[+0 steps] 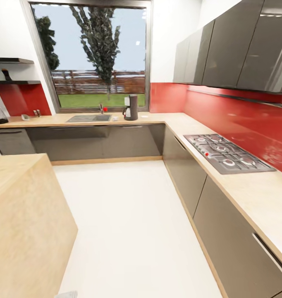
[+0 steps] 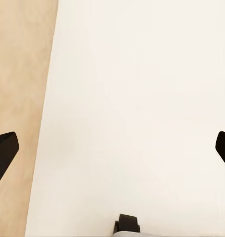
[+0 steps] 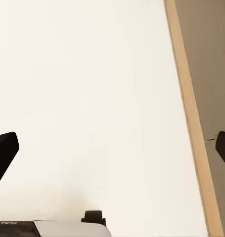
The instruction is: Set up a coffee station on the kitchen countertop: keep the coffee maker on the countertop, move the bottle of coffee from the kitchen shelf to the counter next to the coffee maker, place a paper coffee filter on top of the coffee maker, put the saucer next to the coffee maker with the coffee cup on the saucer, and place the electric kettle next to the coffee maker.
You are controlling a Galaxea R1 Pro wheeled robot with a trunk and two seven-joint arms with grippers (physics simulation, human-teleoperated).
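The head view is showing the coffee maker (image 1: 131, 107) standing on the kitchen countertop (image 1: 157, 118) by the window. Both wrist views are facing white floor, left gripper (image 2: 112, 148) and right gripper (image 3: 112, 148) fingers spread, nothing between them.

A large window (image 1: 91, 58) filled the far wall, framing tall trees, a wooden fence and a strip of lawn under pale sky. Red backsplash (image 1: 240, 120) ran beneath glossy dark grey wall cabinets (image 1: 236, 49) on the right — a gas hob (image 1: 227, 153) was set into the worktop below. A sink (image 1: 89, 118) sat under the window. The floor (image 1: 132, 223) was plain white, and a light wood island (image 1: 25, 215) stood at the left — daylight was even and soft.
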